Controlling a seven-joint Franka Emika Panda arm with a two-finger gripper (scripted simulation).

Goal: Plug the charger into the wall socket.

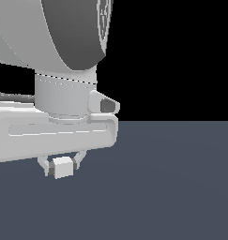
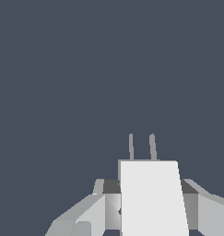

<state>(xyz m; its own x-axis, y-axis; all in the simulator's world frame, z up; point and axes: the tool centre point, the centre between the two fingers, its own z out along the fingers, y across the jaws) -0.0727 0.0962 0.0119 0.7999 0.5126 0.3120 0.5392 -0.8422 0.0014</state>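
1. The gripper point(image 1: 63, 165) is clenched on the charger point(image 1: 62, 167), at approx 7 o'clock in the exterior view, w/ the block held above the floor point(image 1: 171, 187).
2. Wrist view: two prongs point(image 2: 142, 146) point fwd; no wall socket is in sight.
3. Risk: w/o the socket seen, approach may misalign and the prongs hit the panel.
4. Risk: the block may slip or twist in the pads under push.

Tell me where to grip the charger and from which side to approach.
Grip the charger on its two flat opposite side faces, prongs left free and pointing away from the wrist. The gripper already holds it this way, jaws closed on either side of the block. The flat parallel faces suit this; the prong face must stay clear.
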